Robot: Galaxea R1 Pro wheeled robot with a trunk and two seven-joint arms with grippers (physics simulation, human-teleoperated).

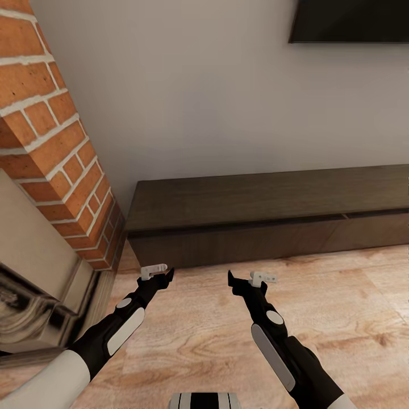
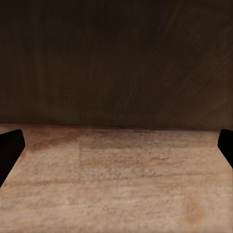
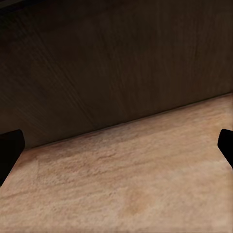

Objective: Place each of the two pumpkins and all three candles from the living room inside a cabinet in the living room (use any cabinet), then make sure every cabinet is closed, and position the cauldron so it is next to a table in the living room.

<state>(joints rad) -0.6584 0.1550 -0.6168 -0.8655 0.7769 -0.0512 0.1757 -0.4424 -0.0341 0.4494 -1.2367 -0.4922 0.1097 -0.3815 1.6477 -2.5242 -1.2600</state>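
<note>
You are in a home living room: a brick fireplace surround [image 1: 57, 170], a long low dark-wood cabinet [image 1: 267, 218] against the wall, a wall-mounted screen [image 1: 349, 20], and wood-plank flooring [image 1: 216, 335].

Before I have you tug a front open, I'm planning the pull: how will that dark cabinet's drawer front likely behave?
The cabinet front looks flat, smooth and handleless, so the fingers would likely slip rather than hook it. It's probably rigid wood that slides instead of flexing. Both grippers, left and right, hang open before it.
</note>
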